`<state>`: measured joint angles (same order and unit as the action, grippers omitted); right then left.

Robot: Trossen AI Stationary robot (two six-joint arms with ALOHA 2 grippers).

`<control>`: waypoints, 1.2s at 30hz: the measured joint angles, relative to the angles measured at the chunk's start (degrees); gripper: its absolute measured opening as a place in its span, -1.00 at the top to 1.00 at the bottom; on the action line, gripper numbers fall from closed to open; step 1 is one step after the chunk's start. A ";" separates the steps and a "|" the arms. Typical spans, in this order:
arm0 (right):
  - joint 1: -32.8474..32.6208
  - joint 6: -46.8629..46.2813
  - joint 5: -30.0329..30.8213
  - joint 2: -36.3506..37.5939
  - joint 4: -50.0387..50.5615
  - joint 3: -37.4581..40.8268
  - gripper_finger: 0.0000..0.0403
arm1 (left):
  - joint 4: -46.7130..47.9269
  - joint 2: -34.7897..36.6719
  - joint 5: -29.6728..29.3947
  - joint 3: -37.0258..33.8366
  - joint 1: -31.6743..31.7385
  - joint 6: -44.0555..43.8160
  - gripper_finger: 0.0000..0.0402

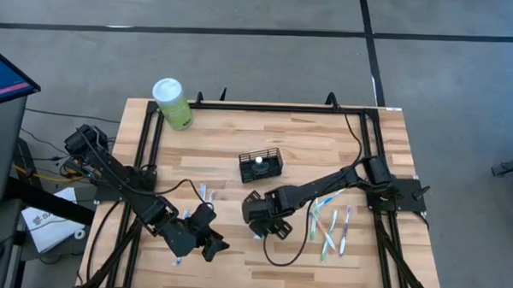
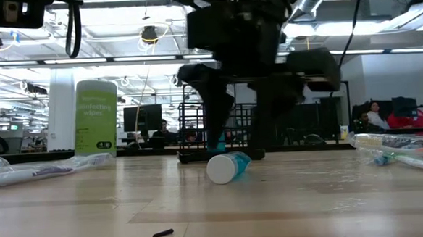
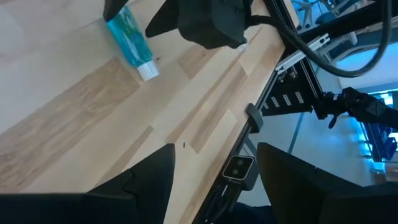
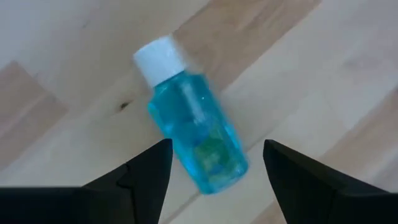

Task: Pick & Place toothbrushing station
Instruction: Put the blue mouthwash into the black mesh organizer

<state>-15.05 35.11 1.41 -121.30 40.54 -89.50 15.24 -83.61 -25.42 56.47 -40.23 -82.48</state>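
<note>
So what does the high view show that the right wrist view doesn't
Only the high view shows the black mesh caddy, the green canister, the packaged toothbrushes and the left gripper near the table's front edge. Only the right wrist view shows the blue bottle with its white cap, lying on its side. Both show the wooden table and the right gripper, fingers open.
</note>
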 joint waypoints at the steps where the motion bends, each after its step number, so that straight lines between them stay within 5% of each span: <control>1: 0.05 0.02 0.03 0.06 -0.06 -0.03 -0.22 | 0.00 0.00 0.27 0.00 0.00 0.02 -0.11; 19: -0.52 -2.68 -1.24 -2.53 -0.10 -0.01 -0.22 | -0.12 -0.02 0.28 0.00 0.01 1.66 -0.11; 26: -1.04 -13.18 -1.50 -2.51 0.35 0.04 -0.21 | -0.20 -0.02 0.27 0.00 0.00 2.62 -0.11; 36: -0.16 -20.15 -6.08 -2.51 0.71 0.05 0.08 | -0.26 -0.02 0.21 0.00 0.02 3.15 -0.11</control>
<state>-15.21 14.96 -4.67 -123.81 41.25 -89.45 14.98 -83.64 -25.21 56.47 -40.21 -79.33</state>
